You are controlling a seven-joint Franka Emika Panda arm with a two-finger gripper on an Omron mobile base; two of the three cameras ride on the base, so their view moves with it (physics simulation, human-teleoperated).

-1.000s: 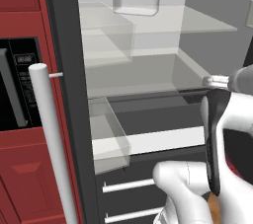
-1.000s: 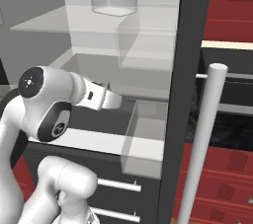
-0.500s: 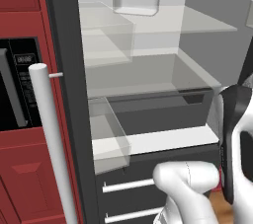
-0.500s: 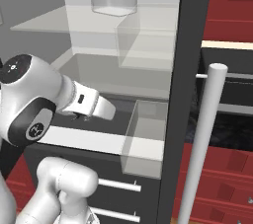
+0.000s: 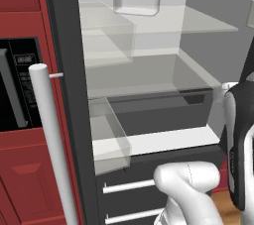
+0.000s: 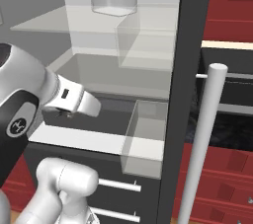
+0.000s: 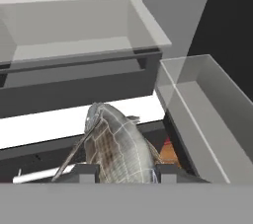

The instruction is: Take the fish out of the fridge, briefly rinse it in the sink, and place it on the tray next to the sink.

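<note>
the gripper (image 7: 122,172) is clamped on the fish (image 7: 117,149), one dark fingertip on each flank. it sits just outside the open fridge (image 5: 67,70), in front of a clear bin (image 7: 207,104).

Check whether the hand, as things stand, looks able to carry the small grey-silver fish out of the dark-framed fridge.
Probably yes. The hand is already closed on the small grey-silver fish, in front of the dark-framed fridge's white ledge; nothing visible blocks the way out.

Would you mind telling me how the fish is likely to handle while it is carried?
The fish looks smooth and rounded, so probably slippery. Most of it juts past the gripper fingertips, so it may pivot. It seems small, likely light.
</note>
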